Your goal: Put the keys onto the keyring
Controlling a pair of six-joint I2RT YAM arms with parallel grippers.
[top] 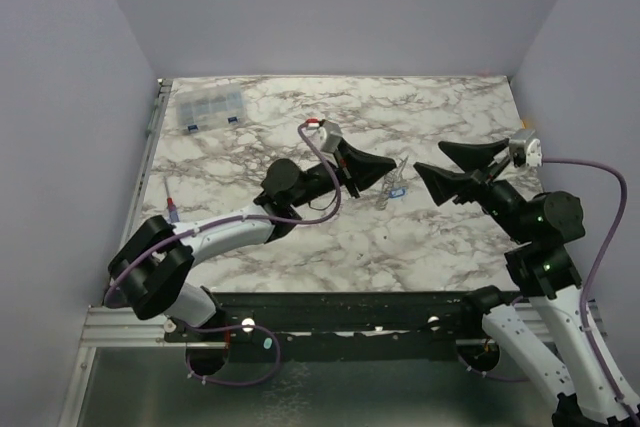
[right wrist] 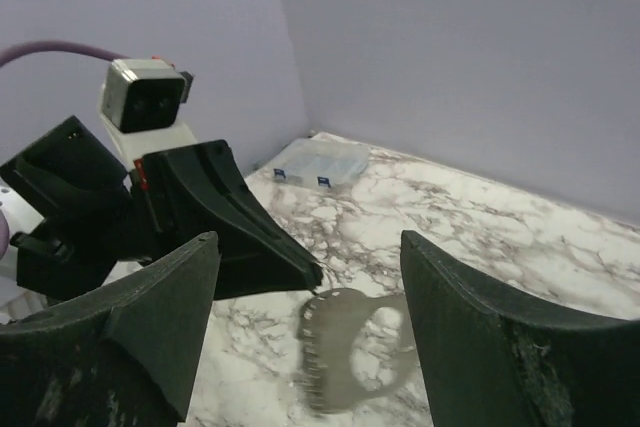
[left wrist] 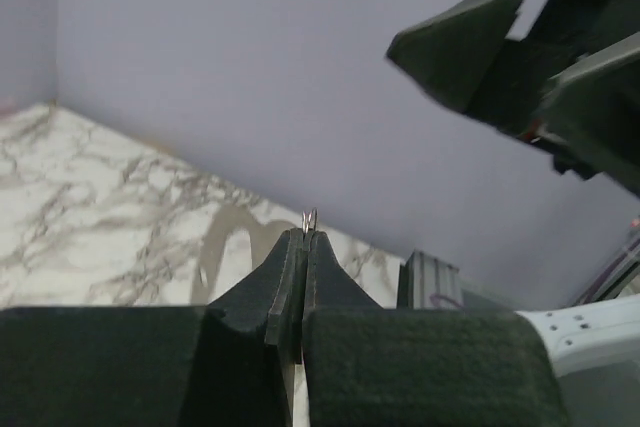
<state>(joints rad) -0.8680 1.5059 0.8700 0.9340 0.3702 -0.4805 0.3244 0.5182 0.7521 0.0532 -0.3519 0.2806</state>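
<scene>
The left pincer (left wrist: 305, 237) is pressed shut on the keyring (left wrist: 310, 217), and only a thin sliver of wire shows above its tips. With so little held, the ring could slip or twist out if the other arm pushes on it. A key (right wrist: 345, 357) hangs below those tips and looks blurred, so catching it may be hard. The left arm reaches high over the table (top: 250, 127) toward the middle. The right pincer (top: 428, 156) faces it, just beside, spread wide and holding nothing. A blue tag (top: 398, 192) lies between them.
</scene>
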